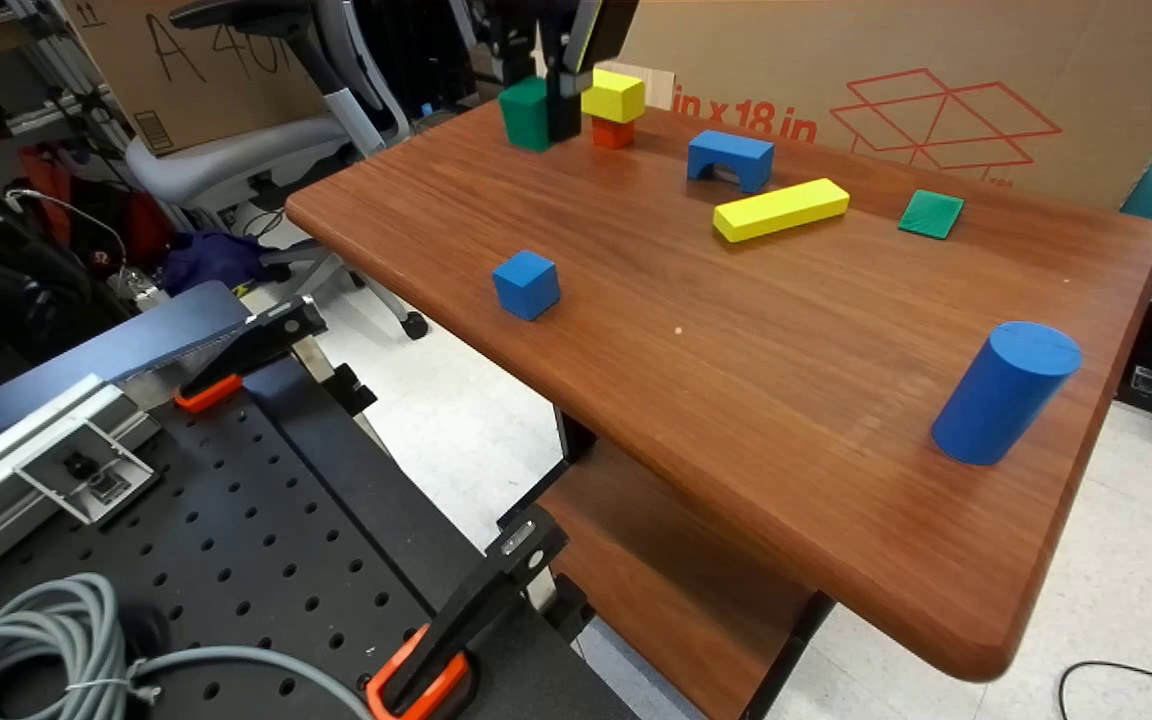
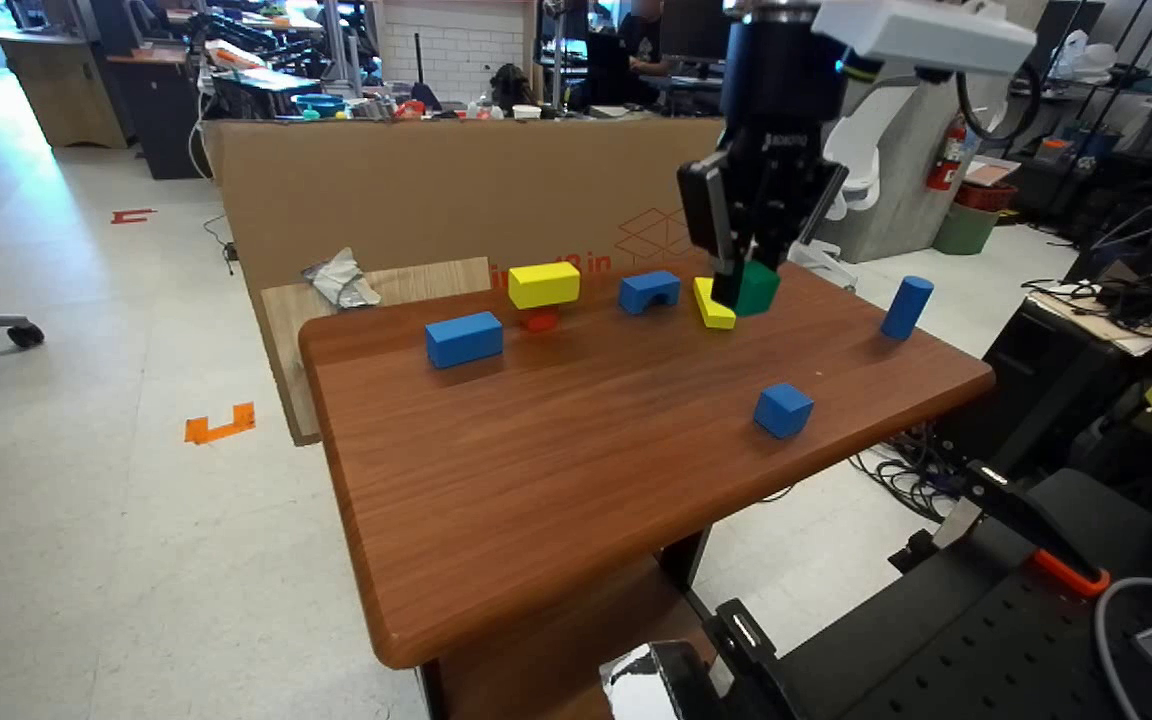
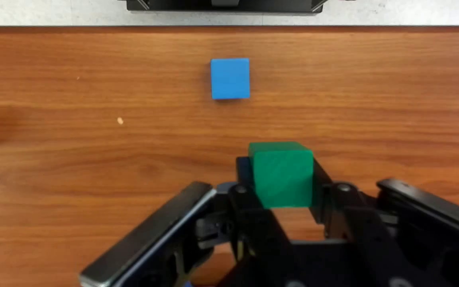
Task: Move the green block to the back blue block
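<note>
Green block, one: clasped in my gripper, raised above the counter; blue cube, one: on the counter, at 11 o'clock from the green block in the wrist view

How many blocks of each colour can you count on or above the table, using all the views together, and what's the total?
Blue: 4 (oblong block, arch, small cube, cylinder)
Yellow: 2 (bar, upper block)
Green: 2 (held cube, flat block)
Red: 1 (lower block)
Total: 9
</note>
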